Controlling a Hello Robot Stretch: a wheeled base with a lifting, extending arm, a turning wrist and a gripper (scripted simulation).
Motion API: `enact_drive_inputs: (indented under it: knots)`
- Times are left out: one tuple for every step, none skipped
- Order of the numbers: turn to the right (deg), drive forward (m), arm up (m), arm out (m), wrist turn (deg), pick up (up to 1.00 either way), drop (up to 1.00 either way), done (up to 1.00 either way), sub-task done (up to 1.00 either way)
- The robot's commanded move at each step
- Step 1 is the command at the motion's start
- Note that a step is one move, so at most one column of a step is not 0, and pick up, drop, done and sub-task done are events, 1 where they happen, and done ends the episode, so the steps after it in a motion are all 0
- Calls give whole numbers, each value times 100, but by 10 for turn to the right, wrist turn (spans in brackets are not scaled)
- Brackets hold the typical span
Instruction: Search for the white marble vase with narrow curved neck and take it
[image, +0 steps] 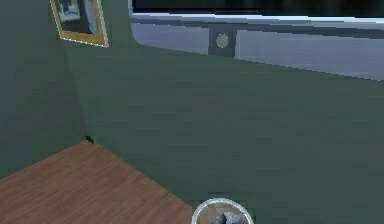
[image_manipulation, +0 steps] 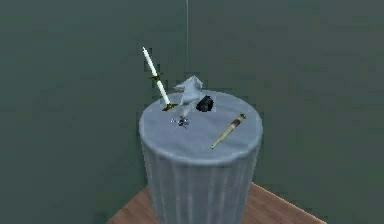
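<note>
Closest to the vase in colour: a pale grey-white shape (image_manipulation: 190, 92) toward the back of a round grey table (image_manipulation: 200, 178) in the arm side view. Too small and lumpy to make out a neck, so cannot be called the vase with any certainty. Seems to stand on a thin dark foot near the top's middle. Just beside it on the right, a small black thing (image_manipulation: 206, 104). Behind it on the left, a thin white stick (image_manipulation: 153, 75), tilted, with its upper end leaning toward the view's left. Nearer the table's right rim, a yellowish pencil-like stick (image_manipulation: 228, 131) lying flat, apart from the rest. Ribbed table sides, wooden floor (image_manipulation: 275, 208) below, dark green wall (image_manipulation: 310, 70) behind. Gripper state impossible to tell from these pictures. In the forward view, more green wall, a gold-framed picture (image: 80, 20) upper left, a pale grey band (image: 290, 50) with a round fitting (image: 221, 42) along the top, wood floor at lower left, and a round grey-rimmed object (image: 222, 212) at the bottom edge.
</note>
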Motion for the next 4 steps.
enact_drive_inputs:
  knots:
    - [0, 0, 38, 0, 0, 0, 0, 0, 0]
    - [0, 0, 0, 50, 0, 0, 0, 0, 0]
    - [0, 0, 0, 0, 450, 0, 0, 0, 0]
    - [0, 0, 0, 0, 450, 0, 0, 0, 0]
